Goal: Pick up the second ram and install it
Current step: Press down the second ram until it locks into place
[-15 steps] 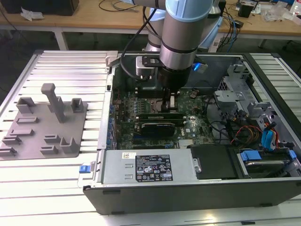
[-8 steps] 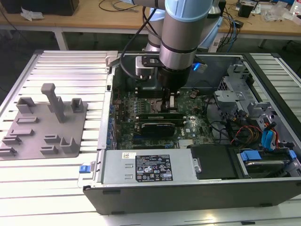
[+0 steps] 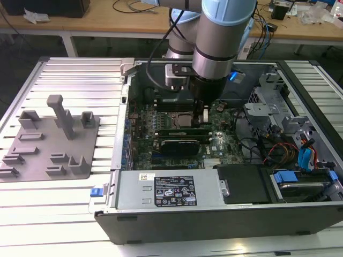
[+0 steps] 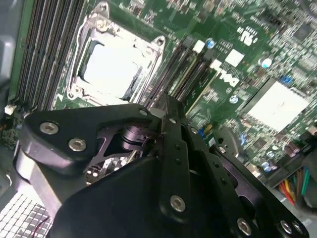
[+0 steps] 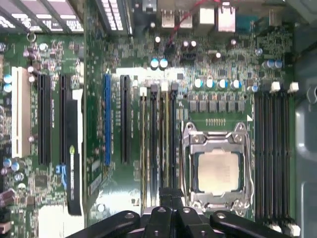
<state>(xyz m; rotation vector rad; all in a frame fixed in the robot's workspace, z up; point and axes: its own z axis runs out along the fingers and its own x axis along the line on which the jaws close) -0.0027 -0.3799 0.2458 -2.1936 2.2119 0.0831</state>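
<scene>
You can see the gripper [image 5: 171, 198] hanging with fingers closed together over the second ram [image 5: 166, 144], which stands in its slot beside the silver processor [image 5: 218, 171], so it looks placed and only pressing it down remains.

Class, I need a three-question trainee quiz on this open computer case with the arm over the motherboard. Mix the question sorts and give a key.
1. True or false: the gripper hangs over the memory slots beside the silver processor.
2. In the exterior view, the grey fixture tray lies outside the case on which side? A) left B) right
3. Fill in: the black expansion card sits between the processor and the ____ box.

Key: 1 true; 2 A; 3 power supply.
</scene>
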